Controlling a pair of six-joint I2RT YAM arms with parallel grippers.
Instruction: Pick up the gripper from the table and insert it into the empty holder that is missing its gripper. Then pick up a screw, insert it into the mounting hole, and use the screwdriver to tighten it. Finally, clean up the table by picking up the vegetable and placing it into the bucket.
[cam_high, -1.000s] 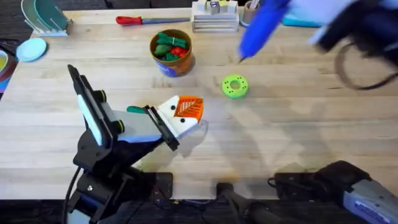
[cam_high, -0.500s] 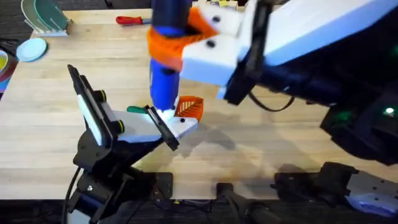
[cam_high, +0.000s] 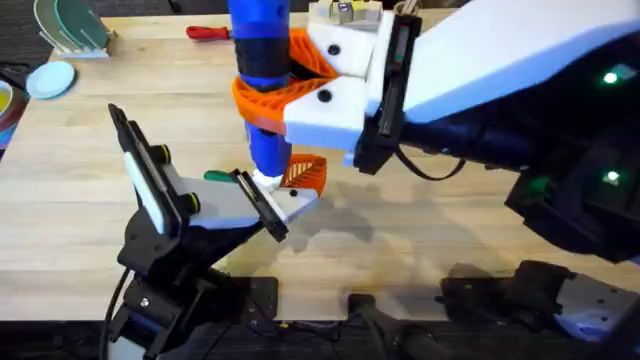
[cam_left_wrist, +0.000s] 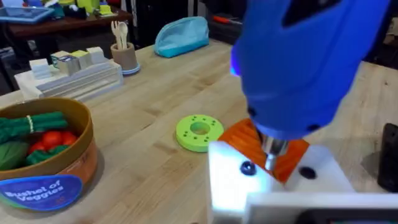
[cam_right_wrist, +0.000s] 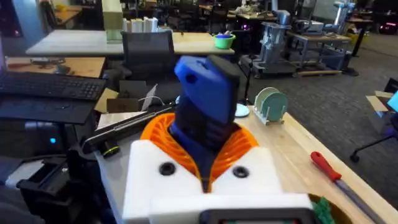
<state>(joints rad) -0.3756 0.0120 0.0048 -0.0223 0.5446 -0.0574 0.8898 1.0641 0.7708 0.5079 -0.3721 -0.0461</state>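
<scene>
the blue screwdriver (cam_high: 262, 90), clamped in the right gripper (cam_high: 300, 85), is now standing tip-down on the white holder (cam_left_wrist: 273, 186) beside the orange gripper (cam_high: 305, 172), having swung in from the table's 1 o'clock corner a second ago, so tightening is probably starting. the left gripper's own opening cannot be told. the bucket (cam_left_wrist: 46, 165), toward 12 o'clock, is already holding green and red vegetables (cam_left_wrist: 31, 130).
</scene>
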